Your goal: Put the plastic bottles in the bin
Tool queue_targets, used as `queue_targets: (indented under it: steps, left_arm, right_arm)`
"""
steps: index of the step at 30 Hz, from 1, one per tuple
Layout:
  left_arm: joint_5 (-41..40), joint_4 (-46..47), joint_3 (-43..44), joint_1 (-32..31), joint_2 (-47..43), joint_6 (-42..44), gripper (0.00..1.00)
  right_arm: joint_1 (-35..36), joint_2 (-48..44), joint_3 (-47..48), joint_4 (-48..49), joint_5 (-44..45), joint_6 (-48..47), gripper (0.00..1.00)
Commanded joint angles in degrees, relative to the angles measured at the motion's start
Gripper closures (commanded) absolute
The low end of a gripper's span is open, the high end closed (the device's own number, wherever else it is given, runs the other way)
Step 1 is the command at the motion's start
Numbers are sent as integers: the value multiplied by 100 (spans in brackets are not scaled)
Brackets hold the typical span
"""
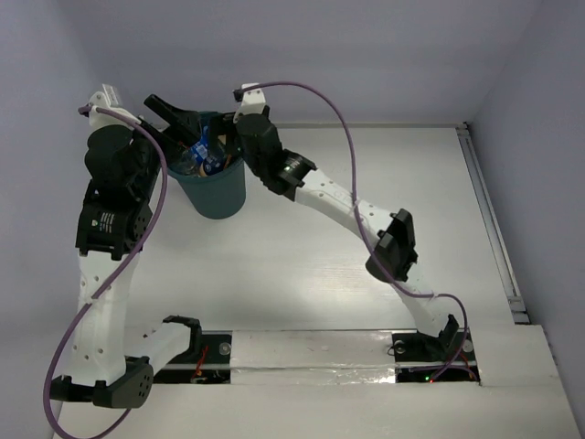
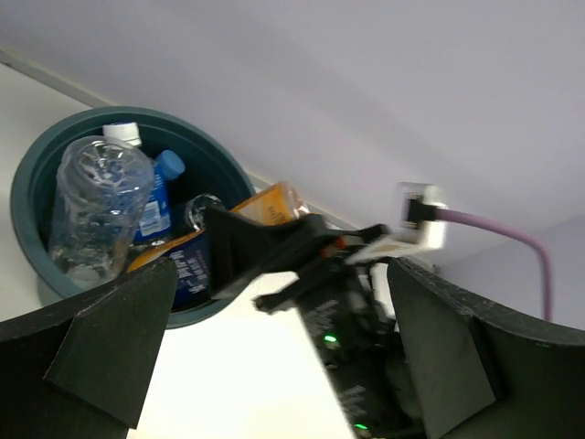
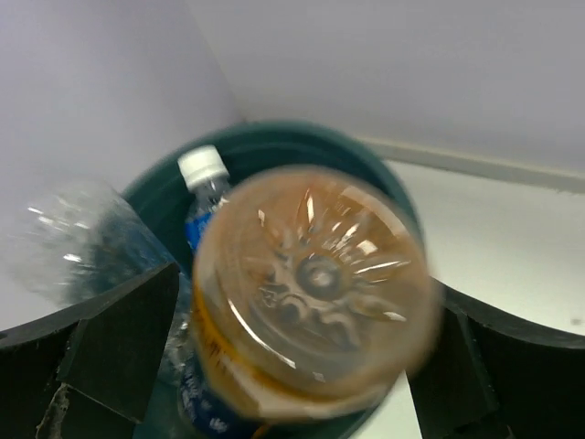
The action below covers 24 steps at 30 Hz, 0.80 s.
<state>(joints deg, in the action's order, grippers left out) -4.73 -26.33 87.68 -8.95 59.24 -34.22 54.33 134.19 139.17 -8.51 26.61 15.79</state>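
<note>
Far-left corner of bench: dark teal bin (image 1: 219,197), round and tapering to its base, both arms over it. Right gripper (image 3: 303,285) spread wide; orange bottle (image 3: 311,274) sits between the fingers base-on to the wrist cam, blurred, so contact can't be told. Already inside: clear crinkled bottle (image 2: 96,201), blue-label bottle (image 2: 160,197). Left gripper (image 2: 281,270) wide, empty.
</note>
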Motion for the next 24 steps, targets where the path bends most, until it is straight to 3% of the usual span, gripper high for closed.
queue_targets:
  steps: [1, 8, 10, 11, 13, 14, 15, 19, 22, 23, 24]
  left_arm:
    - [245, 417, 311, -19, -79, -111, 1]
    - [376, 479, 267, -19, -299, -94, 1]
    - [438, 401, 180, -19, -395, -76, 1]
    - [447, 339, 153, -19, -448, -68, 1]
    - [447, 155, 48, -19, -614, 37, 1]
    - [447, 111, -31, -19, -694, 73, 1]
    - [421, 58, -214, -19, -878, 108, 1]
    - [368, -109, -531, -19, -1213, 108, 1]
    - [438, -188, -646, -19, -1345, 135, 1]
    - [447, -154, -699, -19, -1380, 161, 1]
    - [447, -127, -752, -19, -1424, 152, 1]
  right_arm:
    - [-71, -1410, -223, 368, 90, -85, 0]
    - [-185, -2817, -1839, 298, 72, 73, 0]
    - [-185, -3607, -2801, 263, 46, 283, 3]
    - [-185, -3932, -3208, 271, -76, 380, 29]
    - [-185, -5100, -4104, 385, -235, 582, 70]
    - [-185, -5522, -5014, 455, -340, 618, 98]
    - [-185, -6336, -5458, 447, -315, 662, 100]
    - [-238, -8148, -7138, -228, 168, 837, 99]
    - [-238, -8969, -7843, -1124, 573, 1302, 81]
    - [-238, -9389, -7975, -1396, 660, 1443, 59]
    - [-238, -9559, -8228, -1486, 705, 1644, 48]
